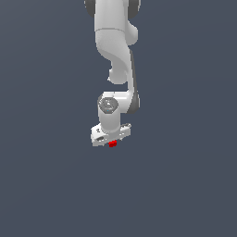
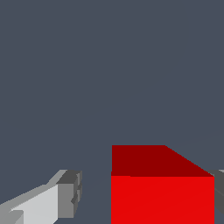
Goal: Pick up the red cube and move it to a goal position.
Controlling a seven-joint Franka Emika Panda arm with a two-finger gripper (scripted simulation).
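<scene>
The red cube [image 1: 112, 144] peeks out from under the white gripper [image 1: 111, 135] in the exterior view, low over the dark grey floor. In the wrist view the red cube [image 2: 162, 192] sits between the two fingers of the gripper [image 2: 146, 194]. One grey fingertip [image 2: 72, 194] stands apart from the cube with a clear gap. The other fingertip [image 2: 218, 188] is right against the cube's opposite face. The gripper is open around the cube. The cube's lower part is cut off by the frame edge.
The white arm [image 1: 115, 41] reaches down from the top of the exterior view. A plain dark grey floor [image 1: 46, 185] surrounds the cube.
</scene>
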